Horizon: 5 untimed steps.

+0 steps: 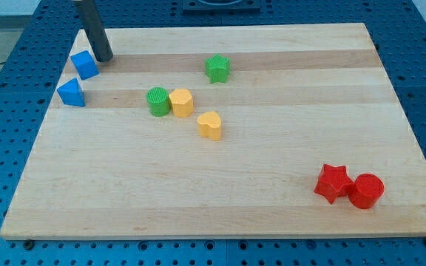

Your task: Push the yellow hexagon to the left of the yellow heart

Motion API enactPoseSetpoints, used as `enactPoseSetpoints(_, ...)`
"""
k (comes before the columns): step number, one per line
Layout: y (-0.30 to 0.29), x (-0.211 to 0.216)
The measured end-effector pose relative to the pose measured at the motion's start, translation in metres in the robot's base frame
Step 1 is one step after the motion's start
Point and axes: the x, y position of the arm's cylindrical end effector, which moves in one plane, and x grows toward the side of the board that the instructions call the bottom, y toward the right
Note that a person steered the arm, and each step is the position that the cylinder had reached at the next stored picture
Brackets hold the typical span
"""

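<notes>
The yellow hexagon (181,102) sits left of the board's middle, touching a green cylinder (157,101) on its left. The yellow heart (210,125) lies just below and to the right of the hexagon, a small gap apart. My tip (104,58) rests on the board near the view's top left corner, right beside a blue cube (85,65), and far up-left of the yellow hexagon.
A blue triangle (71,93) lies below the blue cube near the left edge. A green star (217,68) sits above the middle. A red star (333,182) and a red cylinder (366,191) touch at the bottom right. The wooden board (287,133) lies on a blue perforated table.
</notes>
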Motion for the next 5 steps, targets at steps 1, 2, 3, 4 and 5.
enactPoseSetpoints(1, -0.013, 0.002)
enactPoseSetpoints(2, -0.018, 0.05)
enactPoseSetpoints(3, -0.014, 0.076)
enactPoseSetpoints(4, -0.008, 0.076)
enactPoseSetpoints(5, -0.003, 0.072)
